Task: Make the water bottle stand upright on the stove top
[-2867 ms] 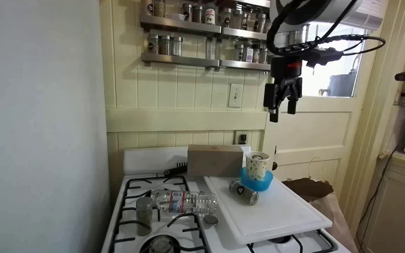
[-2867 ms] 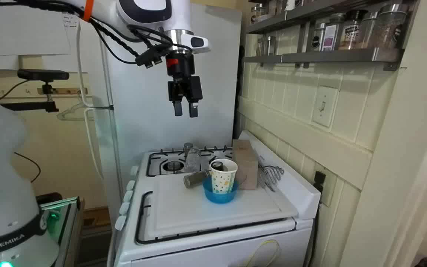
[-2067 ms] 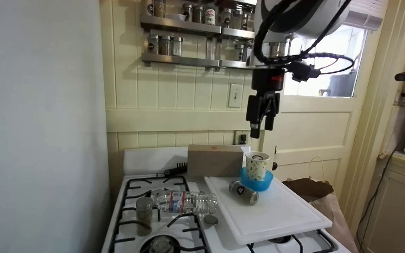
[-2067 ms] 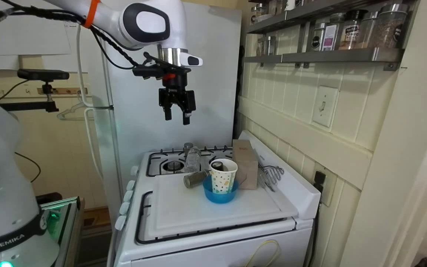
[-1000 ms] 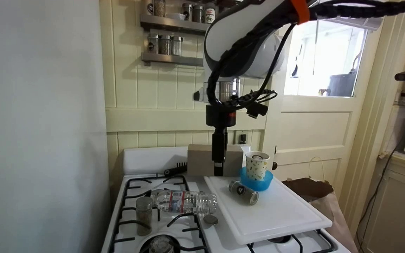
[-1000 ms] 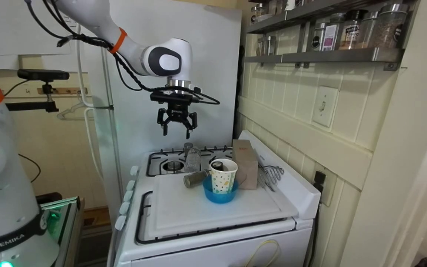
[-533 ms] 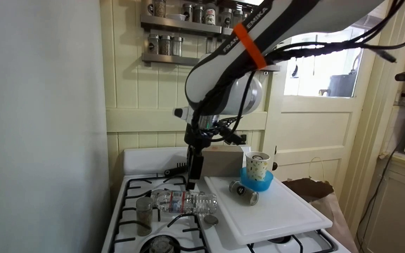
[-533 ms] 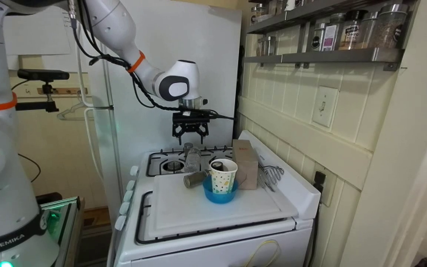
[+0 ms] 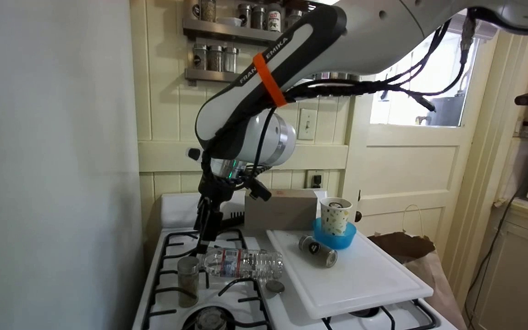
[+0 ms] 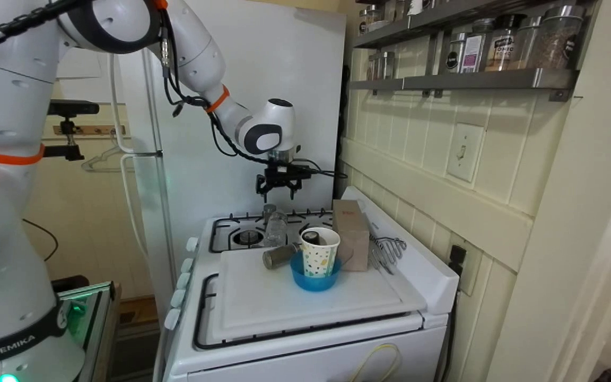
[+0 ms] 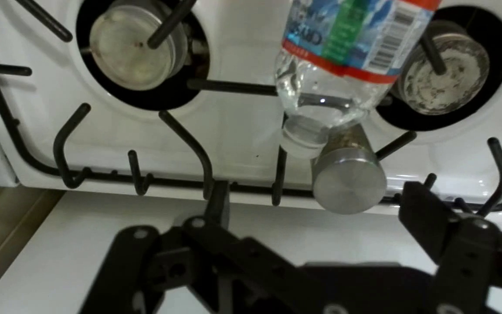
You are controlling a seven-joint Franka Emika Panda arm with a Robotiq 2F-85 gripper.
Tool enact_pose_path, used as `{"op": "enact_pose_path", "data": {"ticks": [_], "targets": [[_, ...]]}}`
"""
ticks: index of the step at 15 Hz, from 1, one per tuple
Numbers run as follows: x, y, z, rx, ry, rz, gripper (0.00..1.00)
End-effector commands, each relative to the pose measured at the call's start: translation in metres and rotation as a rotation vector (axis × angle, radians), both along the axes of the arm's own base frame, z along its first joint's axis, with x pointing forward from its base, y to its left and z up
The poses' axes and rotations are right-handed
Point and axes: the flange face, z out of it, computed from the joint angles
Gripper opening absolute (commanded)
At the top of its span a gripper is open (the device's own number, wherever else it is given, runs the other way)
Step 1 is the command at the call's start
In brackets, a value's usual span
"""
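Hovers with gripper (image 10: 278,199) spread wide near water bottle (image 9: 241,264), well apart from dark object (image 10: 311,236) inside cup (image 10: 320,261) inside blue bowl (image 10: 313,283) past bottle's base.

In an exterior view the window (image 9: 442,68) glares white; soft shadows fall under the lower shelf (image 9: 213,76); the wrist view shows the gripper (image 11: 315,192) dark and blurred, the water bottle (image 11: 342,63) glinting

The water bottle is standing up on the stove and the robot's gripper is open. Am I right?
Not quite: the water bottle isn't standing up. Both exterior views show it lying on its side on the stove. The gripper is open, as you said.
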Motion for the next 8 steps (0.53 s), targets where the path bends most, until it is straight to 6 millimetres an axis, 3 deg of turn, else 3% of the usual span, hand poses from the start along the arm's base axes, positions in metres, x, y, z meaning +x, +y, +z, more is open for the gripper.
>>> {"op": "enact_pose_path", "data": {"ticks": [1,8], "targets": [[0.018,-0.006,0.002,0.035,0.036,0.028,1.00],[0.018,-0.028,-0.003,0.044,0.126,0.008,1.00]]}}
